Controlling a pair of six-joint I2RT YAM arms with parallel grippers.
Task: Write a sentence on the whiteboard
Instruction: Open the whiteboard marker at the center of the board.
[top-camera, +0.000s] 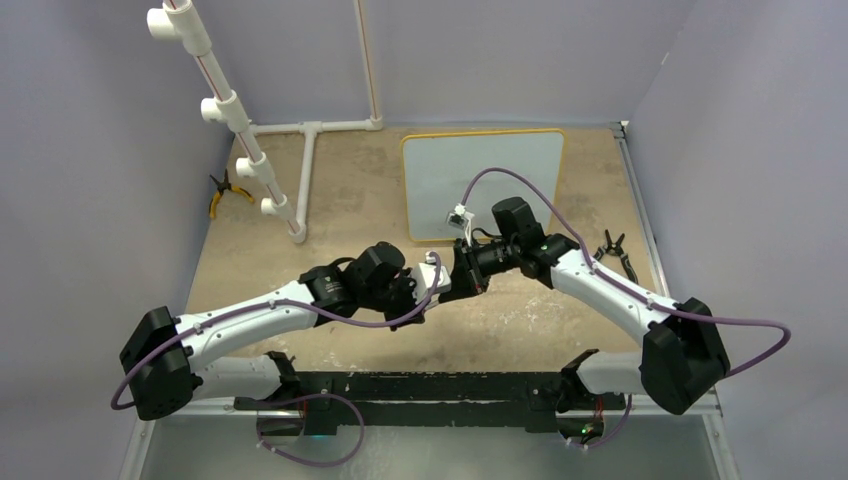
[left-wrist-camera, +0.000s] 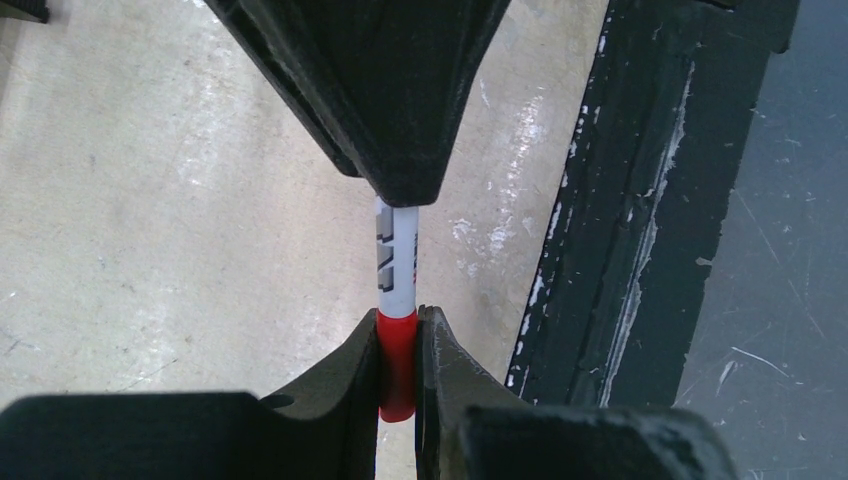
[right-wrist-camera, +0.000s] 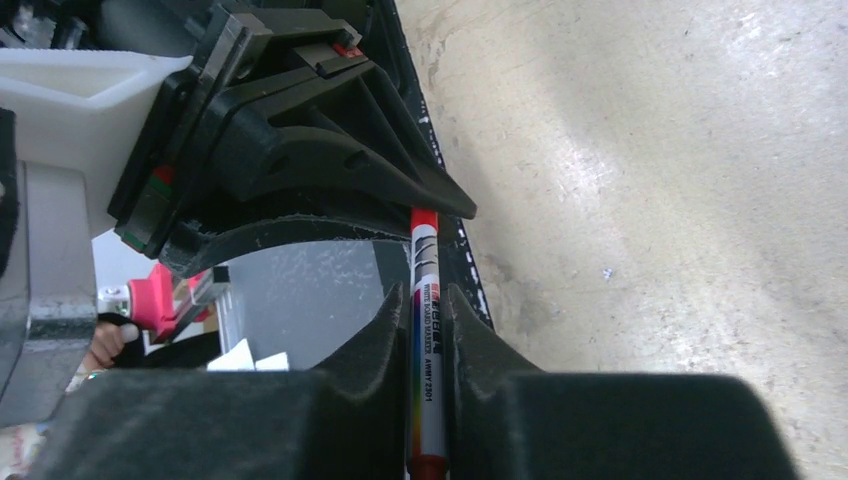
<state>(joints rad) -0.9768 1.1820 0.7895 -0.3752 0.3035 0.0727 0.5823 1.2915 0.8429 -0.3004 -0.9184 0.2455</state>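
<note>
The whiteboard, white with a thin yellow frame, lies at the back centre of the table; no writing shows on it, so the sentence is not in view. My two grippers meet tip to tip in front of it. My left gripper is shut on the red cap of a white marker. My right gripper is shut on the marker's white barrel, which bears a rainbow stripe. Each gripper shows in the other's wrist view.
A white PVC pipe frame stands at the back left, with yellow-handled pliers beside it. A small black tool lies right of the board. The table's black front rail runs below the grippers.
</note>
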